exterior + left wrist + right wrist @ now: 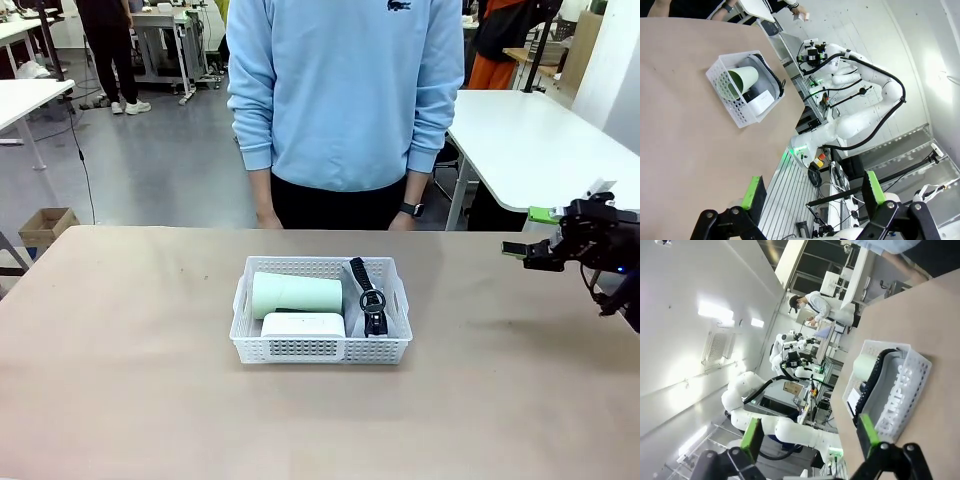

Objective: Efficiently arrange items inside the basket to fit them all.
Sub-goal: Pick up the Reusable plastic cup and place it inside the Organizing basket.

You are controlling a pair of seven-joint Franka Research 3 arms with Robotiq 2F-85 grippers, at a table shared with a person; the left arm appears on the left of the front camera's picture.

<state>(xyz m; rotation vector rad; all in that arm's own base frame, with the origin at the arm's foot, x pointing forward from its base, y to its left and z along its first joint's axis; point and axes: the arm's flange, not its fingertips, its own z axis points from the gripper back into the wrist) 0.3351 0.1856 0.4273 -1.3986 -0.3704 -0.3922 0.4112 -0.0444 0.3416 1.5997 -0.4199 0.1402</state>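
Already, the basket (320, 352) sits mid-table with the cup (296, 296) lying on its side, the box (303, 325) just in front of it, and the wristwatch (368, 297) along the right wall over the pouch (352, 290). Both the left gripper (812, 192) and right gripper (535, 235) are held apart, empty and well clear. The cup is judged light, stiff and slippery, best pinched across its rim; the wristwatch heavier, taken mid-body.
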